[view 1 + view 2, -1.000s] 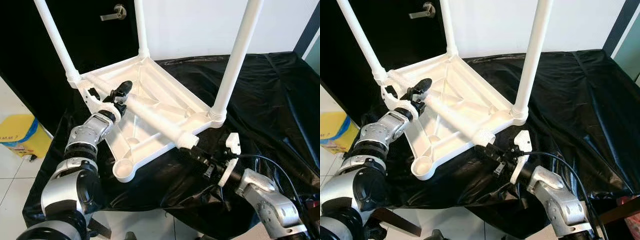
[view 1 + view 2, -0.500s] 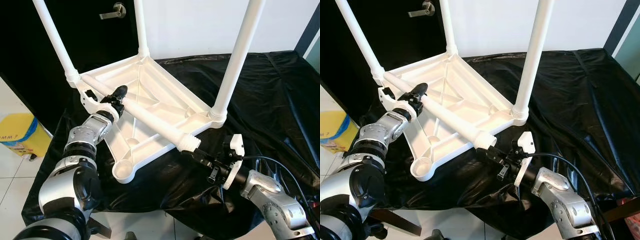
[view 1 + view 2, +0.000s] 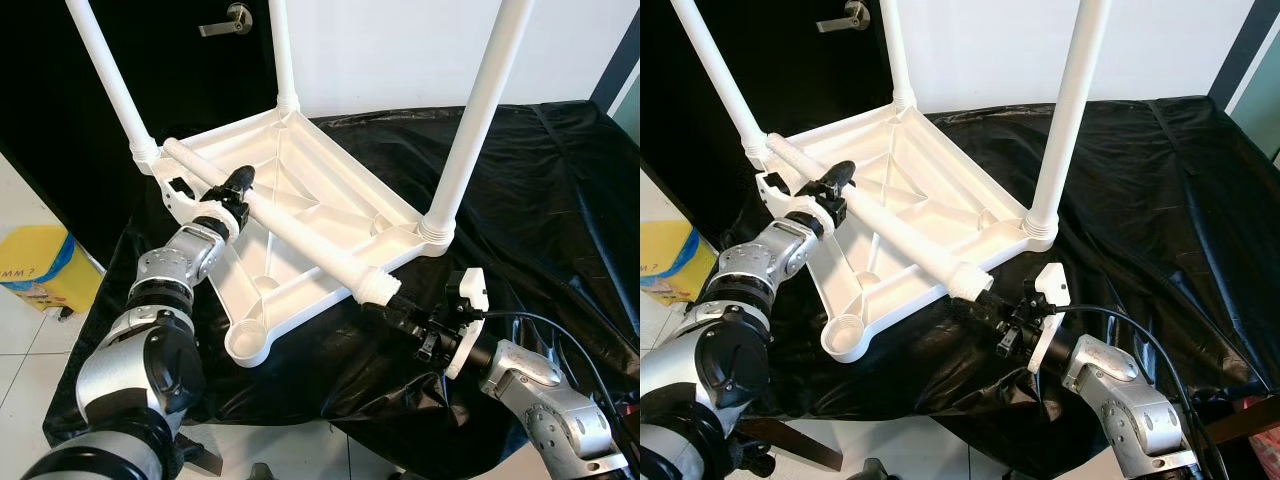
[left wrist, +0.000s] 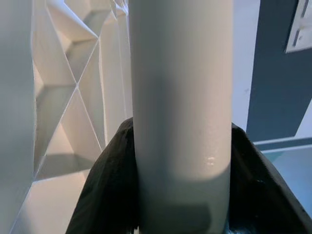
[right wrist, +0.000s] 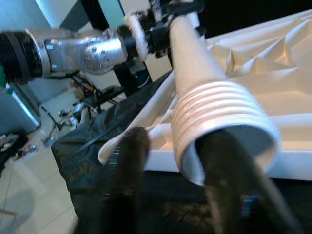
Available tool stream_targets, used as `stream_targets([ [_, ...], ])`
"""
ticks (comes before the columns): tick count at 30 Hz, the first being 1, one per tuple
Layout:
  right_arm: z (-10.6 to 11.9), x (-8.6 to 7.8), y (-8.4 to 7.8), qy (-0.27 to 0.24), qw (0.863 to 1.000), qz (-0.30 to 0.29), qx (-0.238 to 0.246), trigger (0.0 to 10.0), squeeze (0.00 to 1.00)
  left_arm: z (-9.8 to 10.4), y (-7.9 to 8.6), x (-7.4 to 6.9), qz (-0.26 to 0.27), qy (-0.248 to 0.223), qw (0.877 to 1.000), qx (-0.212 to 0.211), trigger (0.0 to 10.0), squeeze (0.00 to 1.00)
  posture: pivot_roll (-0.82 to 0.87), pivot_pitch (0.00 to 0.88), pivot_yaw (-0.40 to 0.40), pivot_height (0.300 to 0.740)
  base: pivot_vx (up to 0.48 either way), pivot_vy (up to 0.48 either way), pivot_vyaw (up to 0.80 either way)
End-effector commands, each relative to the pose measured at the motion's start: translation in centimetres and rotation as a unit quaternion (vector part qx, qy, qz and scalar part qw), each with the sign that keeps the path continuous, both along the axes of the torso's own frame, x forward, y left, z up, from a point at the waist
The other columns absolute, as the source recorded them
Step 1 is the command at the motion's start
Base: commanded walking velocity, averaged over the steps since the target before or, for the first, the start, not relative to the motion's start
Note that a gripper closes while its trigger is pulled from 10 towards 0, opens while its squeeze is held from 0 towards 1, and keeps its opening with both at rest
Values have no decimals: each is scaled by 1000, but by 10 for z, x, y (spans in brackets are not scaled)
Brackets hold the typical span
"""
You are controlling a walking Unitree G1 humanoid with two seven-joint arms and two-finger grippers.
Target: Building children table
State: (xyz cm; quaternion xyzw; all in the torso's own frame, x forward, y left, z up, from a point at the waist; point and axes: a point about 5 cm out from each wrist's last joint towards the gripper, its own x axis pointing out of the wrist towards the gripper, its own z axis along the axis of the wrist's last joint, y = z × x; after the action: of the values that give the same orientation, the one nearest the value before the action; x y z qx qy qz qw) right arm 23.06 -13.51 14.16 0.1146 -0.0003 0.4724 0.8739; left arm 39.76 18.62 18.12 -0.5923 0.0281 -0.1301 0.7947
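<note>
The fourth leg is being brought to an upturned white plastic children's table top (image 3: 300, 190), which lies underside-up on a black plastic sheet (image 3: 540, 200) and already carries three upright white tubular legs (image 3: 478, 110).

A loose white plastic tube leg with a ribbed threaded end (image 3: 300, 228) is carried between both arms, lying low across the ribbed underside. Its long axis runs diagonally, from the far-left corner toward the near-right edge, with the threaded end (image 5: 222, 114) pointing toward the robot's right and overhanging the table's rim.

The left gripper (image 3: 238, 188) is clenched around the tube's shaft toward its plain far end, the black fingers (image 4: 105, 190) wrapping it on both sides. The right gripper (image 3: 400, 310) is at the threaded end, with one finger appearing to enter the open bore and the other lying outside; whether the wall is actually pinched cannot be told.

The empty round socket (image 3: 245, 343) sits at the near-left corner. Judging from this, the tube must next be swung upright and its threaded end turned toward that socket, then screwed in.
</note>
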Motion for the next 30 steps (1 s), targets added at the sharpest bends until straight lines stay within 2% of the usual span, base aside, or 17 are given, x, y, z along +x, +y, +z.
stream_targets([
  [1, 0, -3, -3, 4, 1000, 0, 5, 10000, 1000, 9, 4, 0, -7, -52, 998, -26, 10000, 0, -140, 14, 41, 740, 0, 0, 0],
  [5, 0, -4, -6, 6, 1000, -4, 7, 10000, 1000, 8, 7, 0, 0, -49, 998, -30, 10000, 0, -140, 11, 40, 740, 0, 0, 0],
  [6, -1, -5, -11, 11, 1000, -11, 10, 10000, 0, 8, 11, -1, 7, -46, 998, -31, 10000, 0, -143, 8, 42, 740, 0, 0, 0],
  [10, -3, -6, -17, 15, 1000, -18, -2, 10000, 0, 8, 14, -1, 13, -45, 998, -30, 10000, 0, -145, 7, 43, 740, 0, 0, 0],
  [11, -9, -6, -31, 16, 997, -25, -66, 10000, 0, 12, 19, 0, 22, -55, 998, -20, 10000, 0, -162, 0, 55, 740, 0, 0, 0],
  [13, -5, -1, -39, 3, 995, -38, -96, 10000, 0, 19, 15, 1, 15, -75, 997, -1, 10000, 0, -161, 0, 55, 740, 0, 0, 0],
  [18, 0, 2, -42, -6, 994, -47, -97, 10000, 0, 22, 12, 2, 9, -85, 996, 10, 10000, 0, -161, 0, 55, 740, 0, 0, 0],
  [19, 7, 6, -43, -21, 993, -57, -99, 10000, 0, 26, 7, 3, 3, -95, 995, 32, 10000, 0, -164, 0, 56, 740, 0, 0, 0],
  [22, 14, 9, -41, -37, 992, -59, -101, 10000, 0, 31, 0, 4, -6, -109, 993, 53, 10000, 0, -163, 0, 55, 740, 0, 0, 0],
  [24, 24, 14, -35, -58, 992, -58, -97, 10000, 0, 40, -14, 4, -23, -136, 985, 106, 10000, 0, -158, 0, 53, 740, 0, 0, 0],
  [26, 24, 14, -35, -58, 992, -58, -97, 10000, 0, 40, -14, 4, -23, -136, 985, 106, 10000, 0, -158, 0, 53, 740, 0, 0, 0],
  [28, 33, 18, -27, -73, 991, -54, -95, 10000, 0, 54, -30, 3, -39, -173, 971, 163, 10000, 0, -150, 0, 50, 740, 0, 0, 0],
  [30, 33, 18, -27, -73, 991, -54, -95, 10000, 0, 54, -30, 3, -39, -173, 971, 163, 10000, 0, -150, 0, 50, 740, 0, 0, 0],
])
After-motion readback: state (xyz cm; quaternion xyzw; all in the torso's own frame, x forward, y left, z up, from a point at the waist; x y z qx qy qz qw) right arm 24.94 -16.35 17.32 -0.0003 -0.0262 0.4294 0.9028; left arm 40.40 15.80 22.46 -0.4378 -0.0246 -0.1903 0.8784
